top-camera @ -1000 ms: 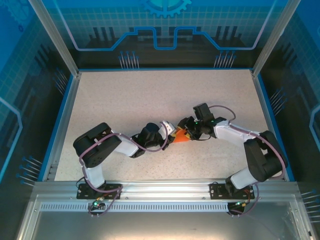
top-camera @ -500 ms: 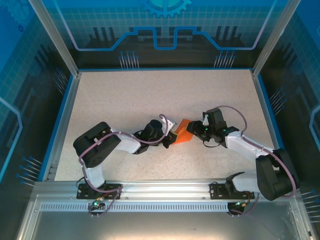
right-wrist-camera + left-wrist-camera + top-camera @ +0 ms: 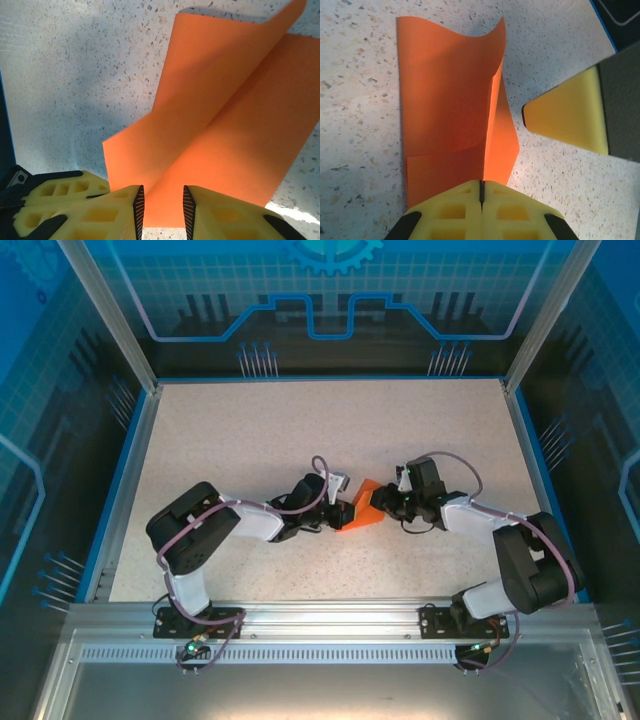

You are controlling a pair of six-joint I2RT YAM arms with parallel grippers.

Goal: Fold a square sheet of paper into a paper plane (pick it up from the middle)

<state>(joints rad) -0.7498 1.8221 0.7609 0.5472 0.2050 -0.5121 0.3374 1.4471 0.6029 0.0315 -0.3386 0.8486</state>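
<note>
One thin, creased orange sheet (image 3: 445, 100) curls above a speckled tabletop (image 3: 360, 150).

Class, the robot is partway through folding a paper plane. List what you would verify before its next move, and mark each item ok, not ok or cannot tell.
1. Left pincer shut on the near edge of the orange paper: ok.
2. Right pincer closed on the paper: not ok; its jaws stand apart.
3. Paper lined up with the gap between the right pincer's jaws: ok; orange shows through it.
4. Fold lying flat: not ok; one flap curls up off the table.
5. Edges matched for a centre crease: cannot tell.
</note>
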